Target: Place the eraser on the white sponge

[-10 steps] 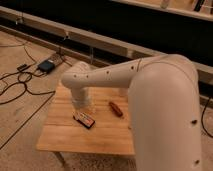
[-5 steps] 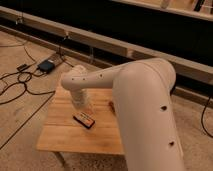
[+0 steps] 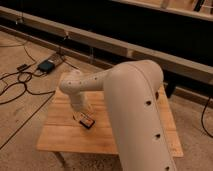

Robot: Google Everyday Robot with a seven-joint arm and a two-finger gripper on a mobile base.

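Find the eraser (image 3: 87, 121) lying flat on the counter (image 3: 60, 136), left of centre, striped face up. Look just above it for the end effector (image 3: 81, 111), poised at the eraser's rear edge, touching or nearly so; cannot tell whether open or closed. Expect no sight of the white sponge, probably hidden behind the arm (image 3: 132, 107). Square up across the narrow sides, grip low and level, lift straight, then locate the sponge before carrying over.

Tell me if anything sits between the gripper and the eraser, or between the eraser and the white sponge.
Nothing visible separates the gripper from the eraser on the wooden table; the gripper hangs right over it. The white sponge is out of sight, possibly behind the robot's arm, so that path cannot be judged.
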